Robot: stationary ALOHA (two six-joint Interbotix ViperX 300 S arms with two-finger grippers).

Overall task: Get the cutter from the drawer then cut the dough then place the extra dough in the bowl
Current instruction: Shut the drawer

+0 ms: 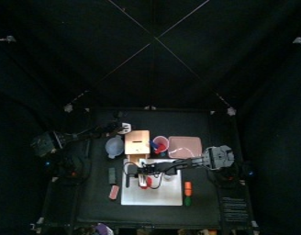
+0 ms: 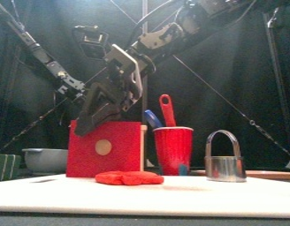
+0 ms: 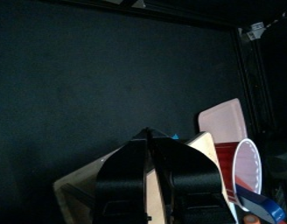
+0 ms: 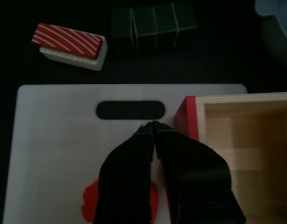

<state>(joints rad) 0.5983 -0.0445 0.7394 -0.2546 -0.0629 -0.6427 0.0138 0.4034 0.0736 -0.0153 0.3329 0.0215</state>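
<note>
The round metal cutter with a wire handle (image 2: 226,157) stands upright on the white cutting board (image 4: 64,149), toward its right edge, just right of the red cup (image 2: 173,152) that holds two toy knives. The flat red dough (image 2: 127,177) lies near the board's middle. Behind it sits the pale wooden box with a red drawer front (image 2: 106,148). The right claw (image 4: 152,131), pressed together, hangs over the board beside that drawer front. The left claw (image 3: 152,138), also pressed together, is above the box.
</note>
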